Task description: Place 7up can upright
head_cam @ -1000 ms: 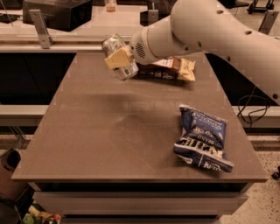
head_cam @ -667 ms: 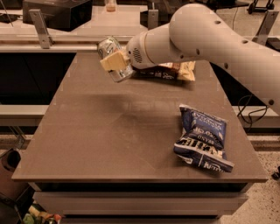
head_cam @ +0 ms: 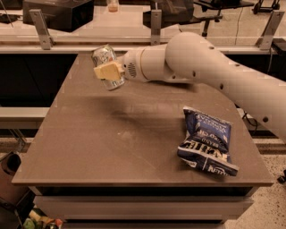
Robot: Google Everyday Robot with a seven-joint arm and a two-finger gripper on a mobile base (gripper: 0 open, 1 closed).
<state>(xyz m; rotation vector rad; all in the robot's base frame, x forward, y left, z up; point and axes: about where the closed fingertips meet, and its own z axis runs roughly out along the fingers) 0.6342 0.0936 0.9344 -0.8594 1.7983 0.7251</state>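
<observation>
**Operator:** Report the position of the gripper.

**Technician:** The gripper (head_cam: 110, 68) is in the upper left of the frame, above the far left part of the bench (head_cam: 107, 147). The white arm (head_cam: 214, 71) enters at the right edge and runs leftward across the upper half of the frame to reach it.

**Operator:** What is the state of the gripper?

**Technician:** It is closed around the 7up can (head_cam: 103, 54). One pale yellow finger (head_cam: 106, 70) lies across the near side of the can body. The opposite finger is hidden behind the can.

**Operator:** What are the position and attitude of the 7up can?

**Technician:** The can is held in the air and appears clear of the bench surface. It is tilted, not upright. Its upper end leans toward the upper left of the frame, and its lower silver end points down and to the right. A faint shadow lies on the bench below the can, slightly to the right.

**Operator:** What else is on the bench?

**Technician:** There is one dark blue snack bag (head_cam: 206, 141) with white lettering. It lies flat, right of centre, near the right edge of the bench and well apart from the can. The lettering cannot be read.

**Operator:** What is in the background?

**Technician:** A light counter runs beyond the far edge of the bench and carries upright metal brackets (head_cam: 155, 26). A black box (head_cam: 58, 12) stands on the counter in the upper left of the frame.
</observation>
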